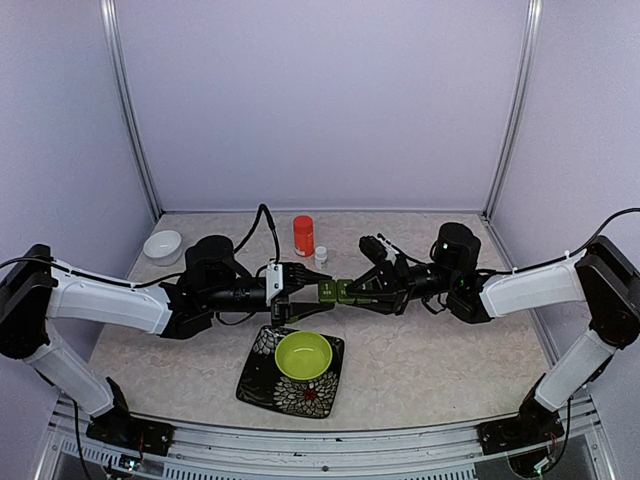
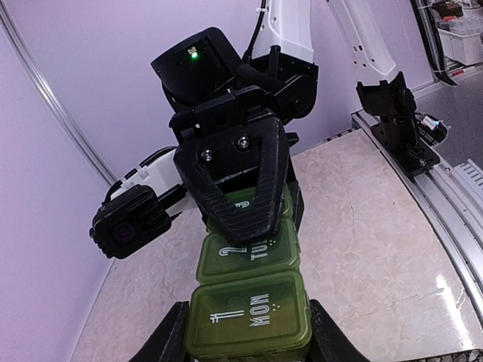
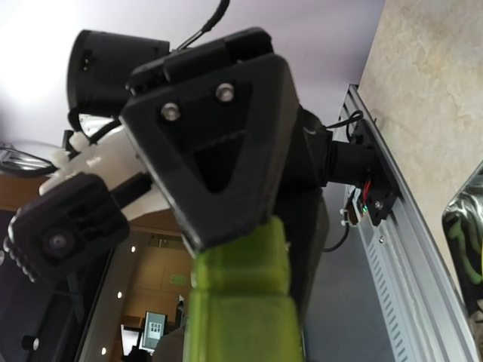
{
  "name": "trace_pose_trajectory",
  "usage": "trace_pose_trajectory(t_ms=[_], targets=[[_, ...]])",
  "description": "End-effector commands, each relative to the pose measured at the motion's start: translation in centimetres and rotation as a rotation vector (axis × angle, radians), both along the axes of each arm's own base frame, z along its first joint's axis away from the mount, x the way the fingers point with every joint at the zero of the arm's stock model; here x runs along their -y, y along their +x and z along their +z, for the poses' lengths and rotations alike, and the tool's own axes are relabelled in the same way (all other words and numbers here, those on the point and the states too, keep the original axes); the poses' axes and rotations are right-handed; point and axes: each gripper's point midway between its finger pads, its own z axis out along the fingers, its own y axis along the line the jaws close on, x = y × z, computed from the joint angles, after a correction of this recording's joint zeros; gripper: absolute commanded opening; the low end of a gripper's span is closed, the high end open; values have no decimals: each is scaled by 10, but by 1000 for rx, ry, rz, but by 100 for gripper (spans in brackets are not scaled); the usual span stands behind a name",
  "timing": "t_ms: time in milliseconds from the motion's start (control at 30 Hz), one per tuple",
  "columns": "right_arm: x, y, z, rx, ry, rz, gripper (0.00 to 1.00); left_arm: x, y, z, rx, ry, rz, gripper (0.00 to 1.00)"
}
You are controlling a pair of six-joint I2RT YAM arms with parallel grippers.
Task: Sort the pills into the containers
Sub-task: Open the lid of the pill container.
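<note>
The dark green pillbox is held in the air between both arms, above the middle of the table. In the left wrist view its lids marked MON and TUE are shut. My left gripper is shut on the MON end, one finger on each side. My right gripper is shut on the far end; its upper finger covers the third lid. In the right wrist view the pillbox fills the bottom, under the left gripper's finger. No pills show.
An orange bottle and a small white bottle stand behind the grippers. A lime-green bowl sits on a dark patterned plate just in front of them. A white bowl lies at the back left.
</note>
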Motion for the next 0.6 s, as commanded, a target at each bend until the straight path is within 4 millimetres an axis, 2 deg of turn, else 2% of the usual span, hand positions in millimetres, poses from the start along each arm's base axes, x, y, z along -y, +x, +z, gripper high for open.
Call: trace_pose_trajectory(t_ms=[0, 67, 167, 300, 567], targets=[[-4, -2, 4, 38, 16, 23, 0, 0, -2, 14, -23, -58, 7, 32], [-4, -2, 3, 37, 17, 22, 0, -1, -2, 16, -39, -75, 7, 46], [-4, -3, 5, 39, 25, 27, 0, -1, -5, 16, -39, -83, -4, 49], [-4, -2, 5, 45, 22, 28, 0, 1, -6, 15, -57, -79, -27, 48], [-4, -2, 3, 42, 19, 25, 0, 4, -6, 11, -89, -66, -45, 36]])
